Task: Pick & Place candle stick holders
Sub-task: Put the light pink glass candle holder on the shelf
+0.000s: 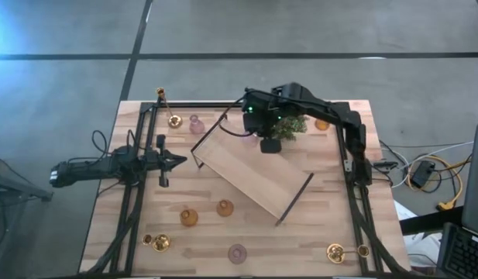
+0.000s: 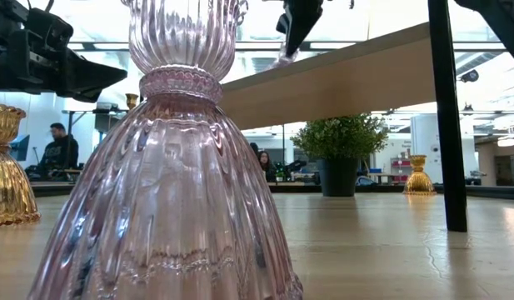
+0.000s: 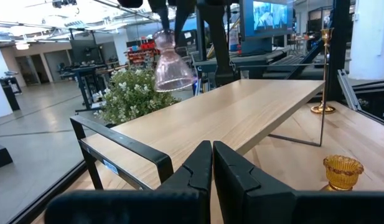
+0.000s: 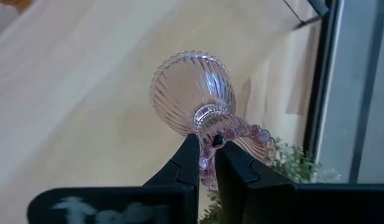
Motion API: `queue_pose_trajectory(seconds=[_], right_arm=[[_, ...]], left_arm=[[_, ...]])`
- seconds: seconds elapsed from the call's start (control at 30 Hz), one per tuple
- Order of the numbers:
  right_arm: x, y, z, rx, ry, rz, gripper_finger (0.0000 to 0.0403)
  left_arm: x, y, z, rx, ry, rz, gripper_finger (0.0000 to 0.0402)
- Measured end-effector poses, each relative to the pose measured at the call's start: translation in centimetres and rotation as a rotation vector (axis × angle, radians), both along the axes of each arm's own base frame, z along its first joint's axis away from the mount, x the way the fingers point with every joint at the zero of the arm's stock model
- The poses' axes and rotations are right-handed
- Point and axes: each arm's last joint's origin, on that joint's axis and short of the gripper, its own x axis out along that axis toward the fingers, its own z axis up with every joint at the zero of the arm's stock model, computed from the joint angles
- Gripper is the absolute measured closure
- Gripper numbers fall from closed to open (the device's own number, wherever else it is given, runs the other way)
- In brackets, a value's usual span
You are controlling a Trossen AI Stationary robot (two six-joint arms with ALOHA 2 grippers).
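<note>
The right gripper (image 4: pixel 206 163) pinches a pink glass holder (image 4: pixel 201 93) by its rim, aloft over the wooden tray (image 1: pixel 250 174) near the potted plant (image 1: pixel 289 125), at twelve o'clock. At nine o'clock we see the left gripper (image 1: pixel 179 161) pressed together, empty. Other holders (image 1: pixel 223 208) stand toward six.

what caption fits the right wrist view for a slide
Right gripper shut on a pink glass holder, carried above the wooden tray.

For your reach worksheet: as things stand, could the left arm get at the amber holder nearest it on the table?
Probably yes: the left gripper is shut and empty, with bare table to the amber holder.
</note>
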Motion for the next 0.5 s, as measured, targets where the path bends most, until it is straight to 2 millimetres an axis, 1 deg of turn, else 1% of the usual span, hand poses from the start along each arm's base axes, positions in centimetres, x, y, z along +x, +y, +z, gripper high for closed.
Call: queue_pose_trajectory(seconds=[0.27,0.5], right_arm=[[0.1,0.0,-0.2,0.003,0.004,0.000,0.0381],[1.4,-0.3,-1.8,-0.015,0.050,0.036,0.0382]], left_arm=[[0.0,0.0,0.0,0.000,0.000,0.000,0.0383],[0.0,0.0,0.0,0.000,0.000,0.000,0.0383]])
